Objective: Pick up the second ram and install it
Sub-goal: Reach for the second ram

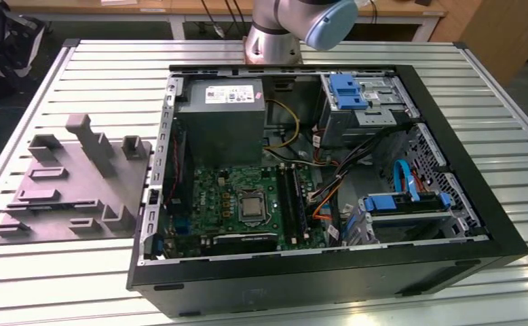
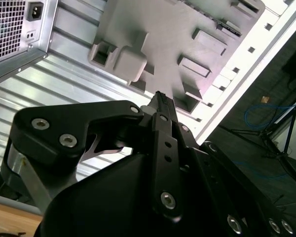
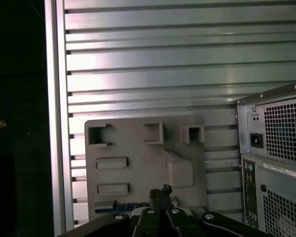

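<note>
My gripper (image 2: 160,97) (image 3: 160,190) hangs high over the grey fixture tray (image 3: 138,148) (image 2: 177,29), fingers shut with nothing between them. In the first wrist view a thin dark bluish strip (image 3: 121,208), which I take for the second ram, stands on edge in a slot of the tray, close to the fingertips in the picture but well below them. In the exterior view the tray (image 1: 74,183) lies on the left of the open computer case (image 1: 445,146). The long black memory slots (image 1: 293,193) run beside the processor socket (image 1: 248,204); I cannot tell what sits in them.
The case lies on a slatted aluminium table (image 1: 273,54), its rear panel (image 3: 271,148) facing the tray. Inside are a power supply (image 1: 220,119), drive cages (image 1: 364,102) and loose cables (image 1: 336,183). Upright blocks (image 1: 92,142) rise from the tray. The arm's base (image 1: 273,37) stands behind the case.
</note>
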Action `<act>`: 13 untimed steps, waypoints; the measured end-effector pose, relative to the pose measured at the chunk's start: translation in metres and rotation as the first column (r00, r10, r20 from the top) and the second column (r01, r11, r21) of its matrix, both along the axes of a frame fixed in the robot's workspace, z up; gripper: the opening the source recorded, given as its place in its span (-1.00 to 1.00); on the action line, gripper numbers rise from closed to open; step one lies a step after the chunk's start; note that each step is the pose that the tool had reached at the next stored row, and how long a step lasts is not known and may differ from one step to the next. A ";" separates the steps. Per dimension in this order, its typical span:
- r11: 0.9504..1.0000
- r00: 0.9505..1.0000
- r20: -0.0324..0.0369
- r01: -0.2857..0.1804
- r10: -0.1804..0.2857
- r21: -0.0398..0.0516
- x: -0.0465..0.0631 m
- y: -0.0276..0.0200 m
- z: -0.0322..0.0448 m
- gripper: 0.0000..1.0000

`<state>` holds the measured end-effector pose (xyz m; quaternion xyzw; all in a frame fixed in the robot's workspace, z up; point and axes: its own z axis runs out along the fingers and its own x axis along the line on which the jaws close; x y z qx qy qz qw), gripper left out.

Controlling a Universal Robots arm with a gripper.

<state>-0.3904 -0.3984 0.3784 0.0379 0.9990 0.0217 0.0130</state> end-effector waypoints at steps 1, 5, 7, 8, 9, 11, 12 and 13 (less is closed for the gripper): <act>1.000 1.000 0.000 0.000 0.000 0.000 0.000 -0.0014 -0.0001 -0.80; 1.000 1.000 0.000 0.000 0.000 0.000 -0.001 -0.0087 -0.0004 -0.80; 1.000 1.000 0.000 0.000 0.000 0.000 -0.001 -0.0126 -0.0007 -0.80; 1.000 1.000 0.000 0.000 0.000 0.000 -0.001 -0.0146 -0.0008 -0.80; 1.000 1.000 0.000 0.000 0.000 0.000 -0.001 -0.0167 -0.0009 -0.80; 1.000 1.000 0.000 0.000 0.000 0.000 -0.001 -0.0214 -0.0013 -0.80; 1.000 1.000 0.000 0.000 0.000 0.000 -0.001 -0.0236 -0.0014 -0.80; 1.000 1.000 0.000 0.000 0.000 0.000 -0.001 -0.0260 -0.0018 -0.80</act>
